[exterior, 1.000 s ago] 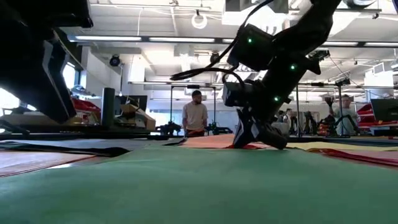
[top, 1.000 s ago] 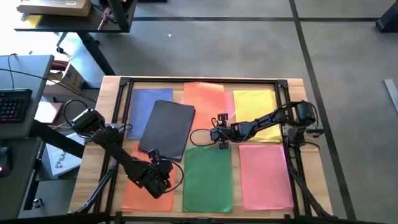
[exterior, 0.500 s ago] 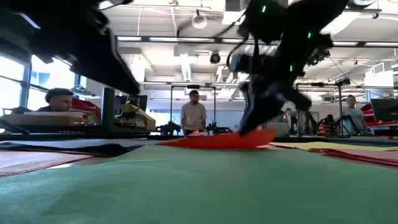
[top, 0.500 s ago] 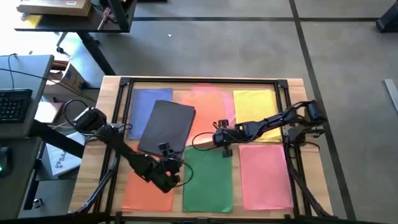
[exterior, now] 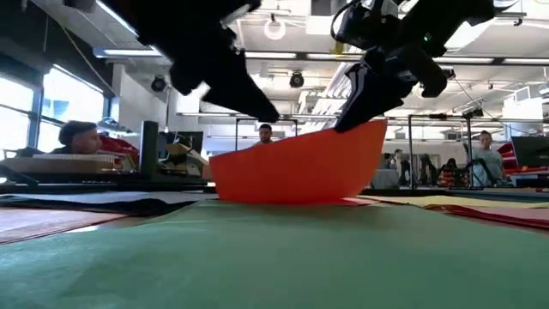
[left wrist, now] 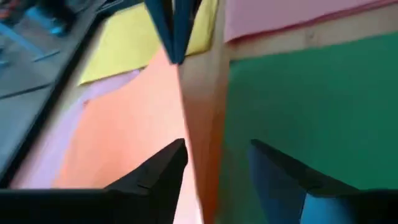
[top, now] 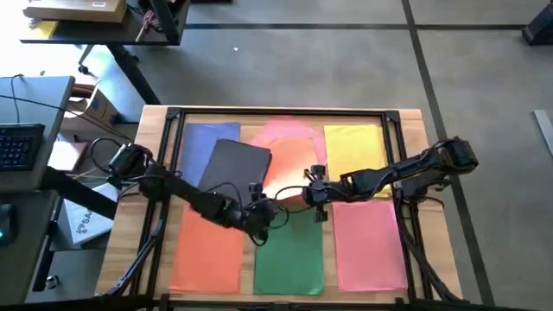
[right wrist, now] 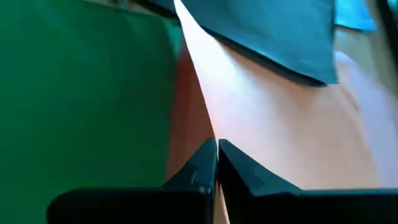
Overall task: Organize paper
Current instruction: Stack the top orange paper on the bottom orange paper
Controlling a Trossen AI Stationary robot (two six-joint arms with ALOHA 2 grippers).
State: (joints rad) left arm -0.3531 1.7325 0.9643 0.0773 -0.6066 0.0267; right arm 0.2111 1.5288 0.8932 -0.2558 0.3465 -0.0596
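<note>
Paper lay in coloured sheets across the wooden table (top: 413,121): blue, dark grey (top: 232,177), yellow (top: 352,147), green (top: 289,250), pink and a second orange one. From above, the orange sheet (top: 289,168) at the table's middle had its near edge raised, where three seconds earlier it lay flat. The right gripper (top: 315,195) held that edge, and the left gripper (top: 259,214) had swung in from the near left to sit just beside it.

At table height the orange sheet (exterior: 296,167) stood curled well clear of the green one, having been only a low ridge a second and a half before; the right gripper (exterior: 364,107) pinched its upper corner.

The left wrist camera showed its own fingers (left wrist: 158,171) spread, the lifted orange edge (left wrist: 202,162) running between them, not yet clamped.

The right wrist camera showed its fingers (right wrist: 208,163) closed tight on the orange edge (right wrist: 202,106).

I judged the lift done, and a two-handed carry towards the other orange sheet (top: 207,255) next.
</note>
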